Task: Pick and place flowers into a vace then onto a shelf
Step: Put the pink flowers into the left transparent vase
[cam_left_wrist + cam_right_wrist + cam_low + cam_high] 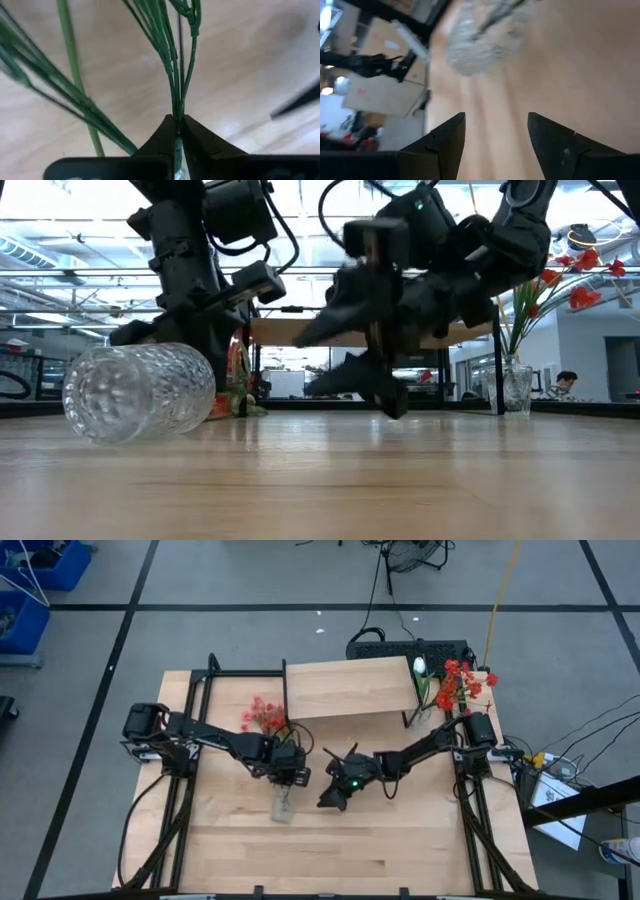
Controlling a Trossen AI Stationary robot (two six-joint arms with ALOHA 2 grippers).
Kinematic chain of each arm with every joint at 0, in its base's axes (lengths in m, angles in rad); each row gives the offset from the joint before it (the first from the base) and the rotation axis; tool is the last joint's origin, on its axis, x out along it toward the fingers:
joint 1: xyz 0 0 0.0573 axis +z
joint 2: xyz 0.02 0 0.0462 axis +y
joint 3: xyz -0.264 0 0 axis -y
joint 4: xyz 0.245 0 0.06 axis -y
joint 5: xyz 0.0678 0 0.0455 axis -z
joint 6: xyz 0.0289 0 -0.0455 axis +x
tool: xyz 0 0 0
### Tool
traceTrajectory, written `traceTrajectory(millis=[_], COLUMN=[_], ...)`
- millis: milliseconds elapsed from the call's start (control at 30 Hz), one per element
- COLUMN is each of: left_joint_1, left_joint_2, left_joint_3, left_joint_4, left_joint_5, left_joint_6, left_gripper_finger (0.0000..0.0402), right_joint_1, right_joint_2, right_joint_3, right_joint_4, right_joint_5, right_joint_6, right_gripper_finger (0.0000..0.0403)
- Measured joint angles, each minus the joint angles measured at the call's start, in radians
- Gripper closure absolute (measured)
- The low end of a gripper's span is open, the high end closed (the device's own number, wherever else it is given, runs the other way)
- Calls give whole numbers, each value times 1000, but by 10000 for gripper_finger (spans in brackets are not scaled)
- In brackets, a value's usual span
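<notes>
The left gripper (pixel 178 131) is pinched tight on green flower stems (pixel 175 75); their pink blossoms (pixel 263 716) lie at ten o'clock from it, beside the shelf (pixel 348 688). The right gripper (pixel 496 132) hangs parted, holding nothing. No writing is readable.

Wooden tabletop (pixel 400 850) fills the middle. At its centre a clear glass vase (pixel 283 804) lies on its side on the boards. Up at twelve o'clock the pale shelf (pixel 345 688) stands on black legs. At two o'clock a second glass vase (pixel 516 388) stands upright with red flowers (pixel 463 683).
</notes>
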Motion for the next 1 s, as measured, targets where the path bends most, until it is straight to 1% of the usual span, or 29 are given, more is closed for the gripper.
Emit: traceTrajectory(millis=[67,133,333,467,533,667,733,867,933,1000], left_joint_1=[0,-2,3,-3,-8,-8,-8,-5,14,39], left_joint_2=[-4,-10,-21,-37,-70,-150,-196,-283,-307,-312], left_joint_3=[0,0,0,0,-2,0,0,0,0,0], left_joint_4=[1,6,29,66,74,127,136,-14,-128,-229], left_joint_5=[5,15,143,162,136,40,-6,-163,-203,-222], left_joint_6=[-36,-53,-89,-97,-133,-189,-191,-220,-237,-256], left_gripper_finger=[357,326,237,196,181,160,153,139,132,126], right_joint_1=[-2,-2,-11,-23,-28,-34,-36,-43,-54,-70], right_joint_2=[0,0,0,0,0,-1,-1,-1,-1,-2], right_joint_3=[0,0,0,0,0,-1,-1,-2,-2,-2], right_joint_4=[-8,-8,-35,-36,-37,-40,-38,-21,-11,-2], right_joint_5=[13,12,10,-7,-37,-63,-82,-95,-92,-75], right_joint_6=[0,1,8,11,12,-10,-12,-31,-27,-27], right_gripper_finger=[195,195,195,195,195,195,195,195,195,195])
